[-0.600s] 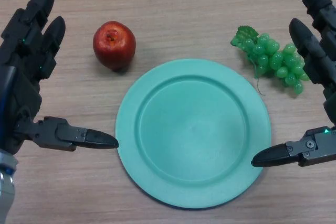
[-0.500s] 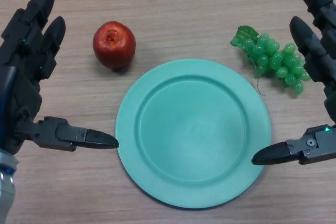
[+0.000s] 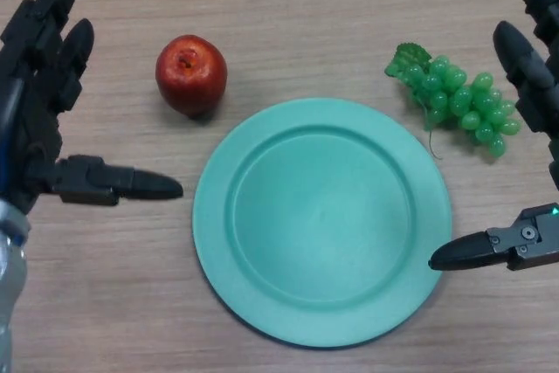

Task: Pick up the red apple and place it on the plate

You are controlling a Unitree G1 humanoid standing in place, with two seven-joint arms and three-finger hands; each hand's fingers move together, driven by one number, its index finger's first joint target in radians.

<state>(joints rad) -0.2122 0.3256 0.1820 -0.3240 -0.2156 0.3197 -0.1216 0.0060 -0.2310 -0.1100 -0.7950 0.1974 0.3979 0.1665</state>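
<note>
**Apple not yet grasped: roll and wrong-fruit risks**

Nearest, the green plate (image 3: pixel 321 223) is lying flat and bare on the worktop (image 3: pixel 288 6), its near rim close to the bottom edge of the view. The right hand (image 3: pixel 534 137) is hanging released at the right edge, its thumb tip reaching over the plate's rim. The left hand (image 3: pixel 44 120) is sitting released at the left edge, fingers straight, thumb pointing toward the plate, holding nothing.

Farther back, the red apple (image 3: pixel 191 75) is resting beyond the plate's upper left rim, near the left hand and apart from it. Risks as judged: a glancing finger could be sending the round apple rolling; a thumb could be nudging the plate. The green grapes (image 3: pixel 454 105) are lying upper right, a possible wrong pick.

The worktop is pale wood grain, level. No room is showing beyond it.
</note>
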